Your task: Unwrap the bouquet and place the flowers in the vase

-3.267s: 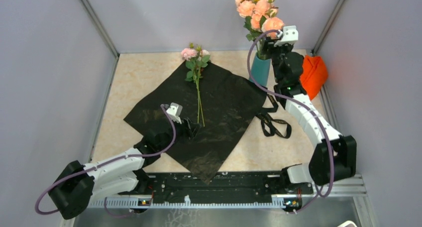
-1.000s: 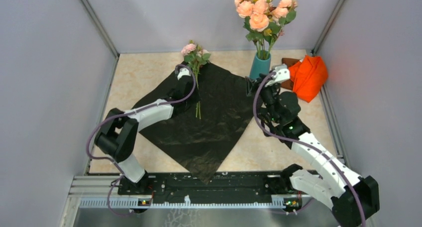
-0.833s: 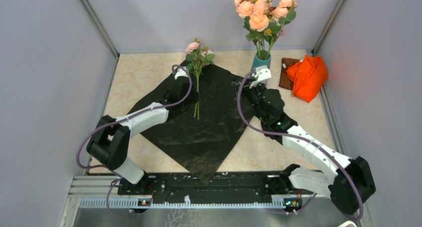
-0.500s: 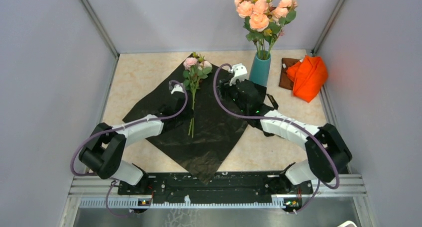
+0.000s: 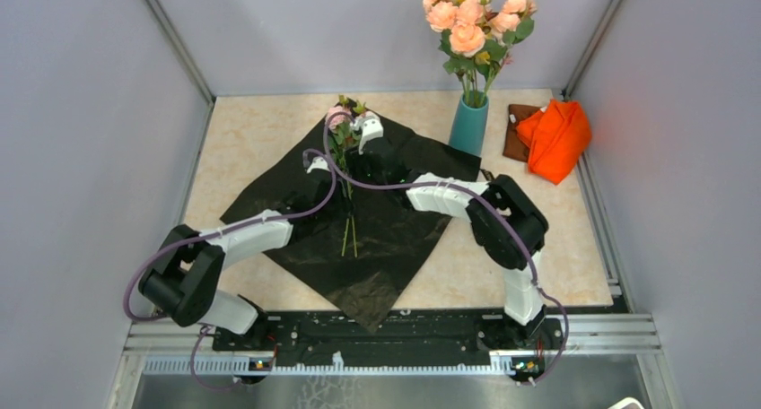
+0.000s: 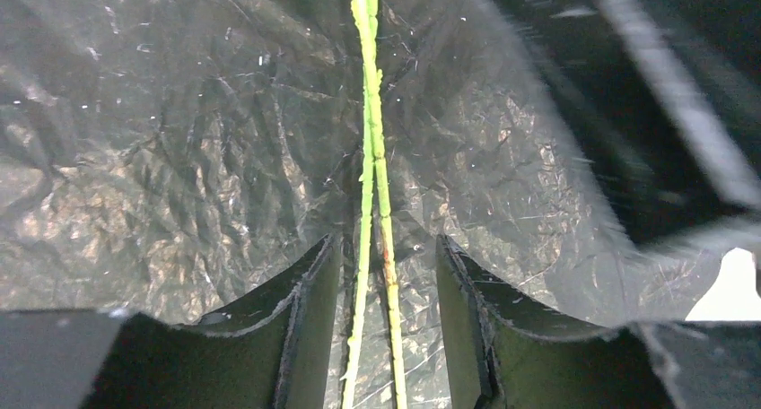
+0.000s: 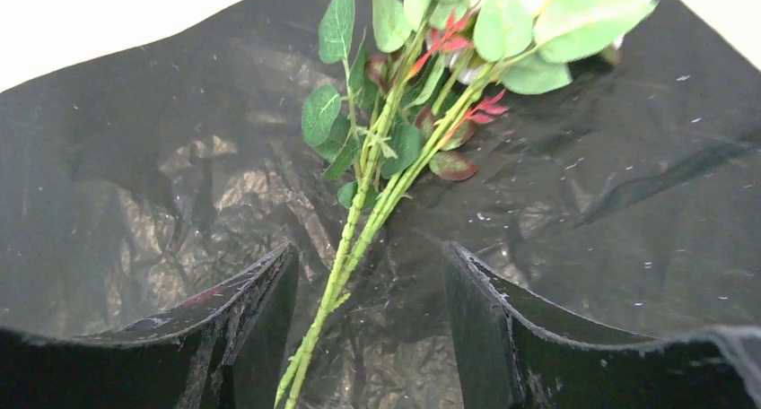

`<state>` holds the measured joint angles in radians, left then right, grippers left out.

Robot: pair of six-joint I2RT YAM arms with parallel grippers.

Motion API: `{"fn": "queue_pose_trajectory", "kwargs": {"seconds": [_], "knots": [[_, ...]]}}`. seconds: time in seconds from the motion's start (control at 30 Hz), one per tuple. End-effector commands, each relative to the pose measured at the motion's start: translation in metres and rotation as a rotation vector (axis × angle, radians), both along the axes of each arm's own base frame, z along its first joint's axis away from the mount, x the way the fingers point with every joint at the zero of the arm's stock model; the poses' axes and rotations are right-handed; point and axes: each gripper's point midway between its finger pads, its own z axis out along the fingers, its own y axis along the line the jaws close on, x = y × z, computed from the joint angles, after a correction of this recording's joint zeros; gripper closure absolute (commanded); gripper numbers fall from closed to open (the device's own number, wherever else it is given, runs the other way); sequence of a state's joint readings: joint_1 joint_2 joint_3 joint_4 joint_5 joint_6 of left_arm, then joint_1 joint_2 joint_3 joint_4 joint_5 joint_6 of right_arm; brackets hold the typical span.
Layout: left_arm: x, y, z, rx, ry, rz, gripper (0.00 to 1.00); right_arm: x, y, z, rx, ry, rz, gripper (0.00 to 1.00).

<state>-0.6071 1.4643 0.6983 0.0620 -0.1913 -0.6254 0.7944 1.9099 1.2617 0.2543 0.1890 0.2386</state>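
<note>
flowers: the flowers [image 5: 346, 219] are laid flat mid-way across the opened black wrapping sheet [image 5: 395, 239], heads toward 12 o'clock, cut ends toward 6

vase: the vase [image 5: 469, 126] is stood just off the sheet at roughly 2 o'clock from the blooms, already filled with peach roses [image 5: 467, 23]. An orange cloth [image 5: 555, 138] is dumped further out toward 3

left gripper: the left gripper [image 6: 386, 245] is held low over the bare stems with its jaws parted. The stems are framed between them with a gap on both sides, so nothing is gripped

right gripper: the right gripper [image 7: 368, 250] is spread wider and straddles the stems just below the leaves. Nothing is pinched here either

handling: probably super light. Thin springy stems are likely to be rolled or flicked if squeezed off-centre, and the leaves and heads look easily crushed

where to grab: the bare stems below the lowest leaves, both taken together, so the bunch can be tipped upright

watch out: the sheet is glossy and crinkly and could get snagged along with the stems
</note>
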Motion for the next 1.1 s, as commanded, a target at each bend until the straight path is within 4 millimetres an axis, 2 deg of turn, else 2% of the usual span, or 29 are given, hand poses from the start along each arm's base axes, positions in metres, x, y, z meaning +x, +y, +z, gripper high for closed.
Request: {"fn": "queue_pose_trajectory", "kwargs": {"seconds": [0.0,0.2,0.43,0.63,0.9,1.07], "knots": [[-0.005,0.012,0.015,0.017,-0.03,0.029,0.5,0.005,0.027,0.004,0.04,0.028,0.011,0.42],[-0.009,0.044,0.03,0.116,-0.077,0.109,0.5,0.002,0.041,-0.013,0.012,0.07,0.032,0.55],[-0.017,0.063,0.053,0.11,-0.135,0.156,0.5,-0.001,0.051,-0.031,-0.035,0.093,0.049,0.57],[-0.023,0.068,0.07,0.085,-0.176,0.165,0.5,0.001,0.056,-0.047,-0.06,0.11,0.048,0.62],[-0.027,0.071,0.078,0.073,-0.201,0.159,0.5,0.005,0.055,-0.054,-0.073,0.112,0.034,0.65],[-0.026,0.071,0.079,0.073,-0.204,0.157,0.5,0.005,0.056,-0.058,-0.081,0.117,0.034,0.84]]}}
